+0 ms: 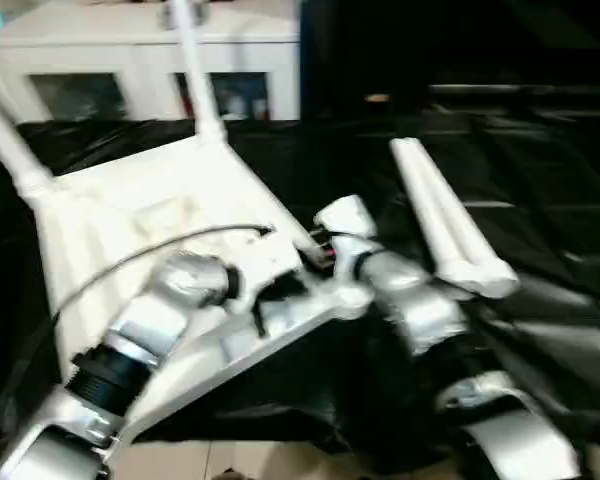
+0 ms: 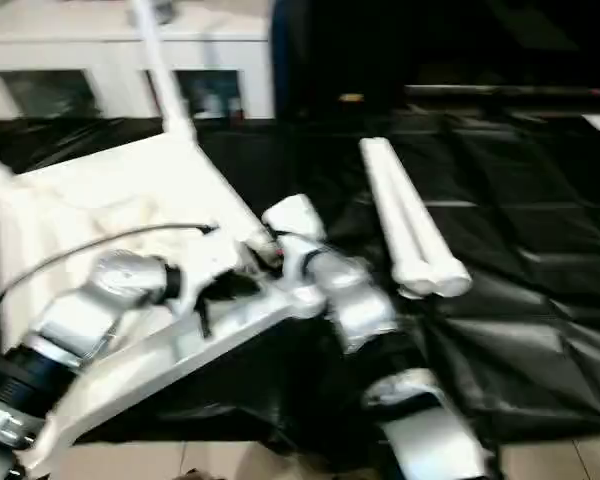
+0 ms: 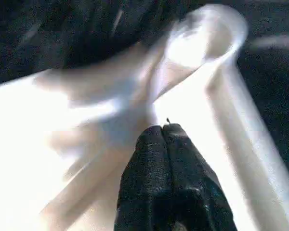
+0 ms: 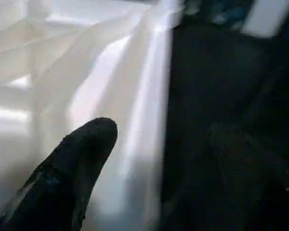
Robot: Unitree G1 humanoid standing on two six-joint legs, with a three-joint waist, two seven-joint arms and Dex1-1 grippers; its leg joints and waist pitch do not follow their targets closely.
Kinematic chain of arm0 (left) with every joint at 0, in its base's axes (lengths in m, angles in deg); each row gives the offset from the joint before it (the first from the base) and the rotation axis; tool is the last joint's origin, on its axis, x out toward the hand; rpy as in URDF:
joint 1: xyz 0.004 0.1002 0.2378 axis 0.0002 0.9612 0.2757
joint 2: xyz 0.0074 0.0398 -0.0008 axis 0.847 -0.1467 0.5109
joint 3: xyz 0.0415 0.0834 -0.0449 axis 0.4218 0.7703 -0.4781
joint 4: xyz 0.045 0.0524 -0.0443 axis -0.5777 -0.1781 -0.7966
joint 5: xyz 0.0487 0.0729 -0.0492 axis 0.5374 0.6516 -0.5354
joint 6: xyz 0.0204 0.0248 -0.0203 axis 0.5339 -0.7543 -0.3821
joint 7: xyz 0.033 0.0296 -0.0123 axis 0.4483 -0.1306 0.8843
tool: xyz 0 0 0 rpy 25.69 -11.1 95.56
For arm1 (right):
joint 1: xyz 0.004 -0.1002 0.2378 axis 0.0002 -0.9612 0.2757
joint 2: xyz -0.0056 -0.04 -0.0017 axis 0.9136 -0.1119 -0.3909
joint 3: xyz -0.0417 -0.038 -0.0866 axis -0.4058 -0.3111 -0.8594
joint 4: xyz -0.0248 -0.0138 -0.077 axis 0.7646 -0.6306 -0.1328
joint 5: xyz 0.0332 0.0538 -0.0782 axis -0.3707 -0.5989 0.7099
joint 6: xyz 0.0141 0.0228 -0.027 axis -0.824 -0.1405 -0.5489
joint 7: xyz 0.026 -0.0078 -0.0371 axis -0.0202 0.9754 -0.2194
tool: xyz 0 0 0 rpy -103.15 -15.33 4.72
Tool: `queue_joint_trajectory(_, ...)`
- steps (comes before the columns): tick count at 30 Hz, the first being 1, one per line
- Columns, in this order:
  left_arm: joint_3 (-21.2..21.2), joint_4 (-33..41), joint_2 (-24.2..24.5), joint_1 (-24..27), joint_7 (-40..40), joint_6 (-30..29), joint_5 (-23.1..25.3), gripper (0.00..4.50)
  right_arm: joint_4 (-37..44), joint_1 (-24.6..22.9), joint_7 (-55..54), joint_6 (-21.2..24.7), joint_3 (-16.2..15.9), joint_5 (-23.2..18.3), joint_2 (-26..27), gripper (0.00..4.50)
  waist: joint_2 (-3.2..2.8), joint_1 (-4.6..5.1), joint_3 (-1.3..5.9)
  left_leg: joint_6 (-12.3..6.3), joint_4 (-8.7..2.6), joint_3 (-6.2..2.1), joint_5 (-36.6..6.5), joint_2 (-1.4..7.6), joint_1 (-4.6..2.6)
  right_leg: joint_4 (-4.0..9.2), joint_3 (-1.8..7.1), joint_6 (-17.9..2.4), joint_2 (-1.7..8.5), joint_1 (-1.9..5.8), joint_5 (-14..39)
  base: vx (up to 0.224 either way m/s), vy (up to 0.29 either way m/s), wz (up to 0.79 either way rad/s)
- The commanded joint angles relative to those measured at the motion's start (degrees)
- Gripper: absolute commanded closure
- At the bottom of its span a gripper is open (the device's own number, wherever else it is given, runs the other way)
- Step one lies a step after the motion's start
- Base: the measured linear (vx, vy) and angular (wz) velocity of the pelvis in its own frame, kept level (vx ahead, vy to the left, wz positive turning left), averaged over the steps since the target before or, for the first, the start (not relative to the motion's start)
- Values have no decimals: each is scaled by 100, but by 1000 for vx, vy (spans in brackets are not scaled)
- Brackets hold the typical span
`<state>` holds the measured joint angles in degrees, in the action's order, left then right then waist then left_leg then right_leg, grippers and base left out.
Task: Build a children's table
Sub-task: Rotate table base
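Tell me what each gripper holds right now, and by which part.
Left gripper: shut on nothing, over the tabletop. Right gripper: open, one finger inside the tabletop's rim and one outside; whether it grips cannot be told.

Left arm (image 1: pixel 130 350) reaches in from the near left, its gripper (image 3: pixel 164 132) pressed fully shut, fingers flush together. Right arm (image 1: pixel 430 320) angles in from the near right, its gripper (image 4: pixel 159 139) spread wide, one finger (image 4: pixel 82 154) well off the other.
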<state>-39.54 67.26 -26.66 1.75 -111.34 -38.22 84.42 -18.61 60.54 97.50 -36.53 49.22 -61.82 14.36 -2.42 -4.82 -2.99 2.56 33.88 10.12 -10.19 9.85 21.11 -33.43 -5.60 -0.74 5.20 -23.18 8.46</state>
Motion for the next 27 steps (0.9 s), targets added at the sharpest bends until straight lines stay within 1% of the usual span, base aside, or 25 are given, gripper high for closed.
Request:
queue_joint_trajectory(1,-48,-30,9,-67,46,188,95,444,308,-90,-20,131,124,-71,-54,67,7,-30,401,62,-455,-121,-1562,306,-102,321,328,-1017,368,267,1596,0,0,0)
queue_joint_trajectory(3,-58,-68,83,-65,91,308,142,444,711,-223,-41,269,274,-133,-184,67,5,-52,389,53,-456,-121,-1532,294,-77,317,330,-1016,381,280,1625,0,0,0)
queue_joint_trajectory(4,-67,-69,115,-60,112,352,146,444,891,-276,-60,336,345,-164,-232,67,7,-63,385,47,-462,-123,-1557,297,-75,338,327,-948,381,282,1707,0,0,0)
queue_joint_trajectory(5,-215,164,84,14,63,175,-51,444,1203,-367,-94,456,442,-183,-319,67,13,-58,387,60,-464,-128,-1566,300,-74,328,327,-943,383,281,1730,0,0,0)
queue_joint_trajectory(6,-321,313,56,64,30,72,-206,444,1417,-430,-121,540,497,-198,-382,67,-34,-60,377,87,-469,-133,-1579,297,-79,322,328,-949,377,281,1742,0,0,0)
queue_joint_trajectory(7,-498,664,-26,163,-55,-225,-542,444,1734,-540,-90,698,553,-259,-504,67,-6,-54,374,122,-472,-123,-1598,313,-90,315,331,-987,379,287,1723,0,0,0)
queue_joint_trajectory(8,-514,698,-34,173,-63,-254,-575,444,1764,-551,-86,714,558,-265,-516,67,-12,-76,375,105,-469,-131,-1601,318,-92,327,327,-997,386,280,1730,0,0,0)
queue_joint_trajectory(9,-615,915,-86,234,-115,-439,-785,444,1955,-621,-54,810,584,-308,-595,67,3,-57,366,97,-465,-119,-1657,302,-81,331,323,-1007,376,283,1810,0,0,0)
queue_joint_trajectory(10,-706,1280,-150,341,-205,-765,-1106,444,2227,-749,120,923,576,-370,-746,67,23,-65,356,77,-468,-122,-1669,306,-69,335,321,-990,386,298,1908,0,0,0)
queue_joint_trajectory(11,-706,1280,-150,341,-205,-765,-1106,444,2227,-749,120,923,576,-370,-746,67,22,-77,353,47,-463,-119,-1674,304,-75,354,323,-979,385,278,1959,0,0,0)
queue_joint_trajectory(12,-687,1753,-152,520,-397,-1116,-1448,444,2610,-937,411,1099,554,-478,-954,67,28,-56,345,37,-465,-114,-1730,298,-78,347,320,-979,367,274,2045,0,0,0)
queue_joint_trajectory(13,-634,2027,-128,638,-532,-1304,-1642,444,2869,-1067,599,1235,539,-550,-1084,67,38,-86,331,-26,-471,-125,-1723,324,-61,364,335,-940,395,291,2102,0,0,0)
queue_joint_trajectory(14,-518,2278,-54,765,-684,-1520,-1790,444,3122,-1205,823,1350,513,-621,-1248,67,38,-86,331,-26,-471,-125,-1723,324,-61,364,335,-940,395,291,2102,0,0,0)
queue_joint_trajectory(16,-186,2512,143,948,-863,-1669,-1716,444,3575,-1453,1230,1605,449,-802,-1579,67,57,-71,298,-115,-479,-121,-1817,290,-57,437,327,-702,344,268,2558,0,0,0)
queue_joint_trajectory(17,-186,2512,143,948,-863,-1669,-1716,444,3575,-1453,1230,1605,449,-802,-1579,67,58,-64,296,-113,-479,-129,-1830,288,-54,435,322,-655,354,262,2667,0,0,0)
queue_joint_trajectory(18,139,2323,232,983,-786,-1672,-1269,444,3944,-1678,1654,1778,329,-941,-1977,67,57,-40,288,-99,-477,-128,-1881,264,-63,490,303,-533,337,245,2940,0,0,0)
queue_joint_trajectory(19,171,2299,240,983,-773,-1670,-1219,444,3981,-1700,1695,1797,316,-955,-2018,67,41,-56,283,-99,-475,-139,-1929,267,-84,517,300,-433,326,238,3055,0,0,0)
queue_joint_trajectory(20,295,2156,255,970,-694,-1662,-1001,444,4136,-1794,1885,1891,255,-1026,-2196,67,43,-52,263,-91,-468,-134,-2040,258,-106,555,303,-302,327,209,3296,0,0,0)
queue_joint_trajectory(21,410,1973,255,937,-595,-1654,-777,444,4306,-1892,2105,1988,184,-1112,-2385,67,48,-48,260,-79,-468,-148,-2065,242,-97,590,282,-169,326,216,3513,0,0,0)
queue_joint_trajectory(22,476,1895,266,913,-520,-1686,-683,444,4424,-1951,2231,2070,148,-1167,-2490,67,55,-54,271,-61,-452,-150,-2071,236,-111,612,274,-90,334,197,3617,0,0,0)
queue_joint_trajectory(23,500,1822,260,890,-457,-1677,-605,444,4496,-1995,2316,2111,117,-1198,-2569,67,60,-49,273,-59,-457,-163,-2062,238,-99,609,263,-91,344,211,3619,0,0,0)
queue_joint_trajectory(24,562,1632,245,829,-295,-1654,-403,444,4685,-2111,2537,2217,36,-1278,-2774,67,22,-48,286,-60,-465,-176,-2057,250,-81,618,249,-70,323,236,3519,0,0,0)
queue_joint_trajectory(25,632,1508,259,776,-118,-1680,-256,444,4895,-2232,2746,2345,-34,-1355,-2973,67,24,-58,299,-85,-452,-170,-2058,254,-111,618,260,-136,337,208,3397,0,0,0)
queue_joint_trajectory(26,667,1350,270,668,172,-1752,-104,444,5093,-2386,2943,2459,-101,-1367,-3216,67,23,-67,308,-99,-461,-185,-2031,268,-75,591,254,-206,340,248,3283,0,0,0)
queue_joint_trajectory(27,667,1350,270,668,172,-1752,-104,444,5093,-2386,2943,2459,-101,-1367,-3216,67,29,-79,303,-108,-459,-177,-2058,271,-91,600,256,-197,328,234,3266,0,0,0)
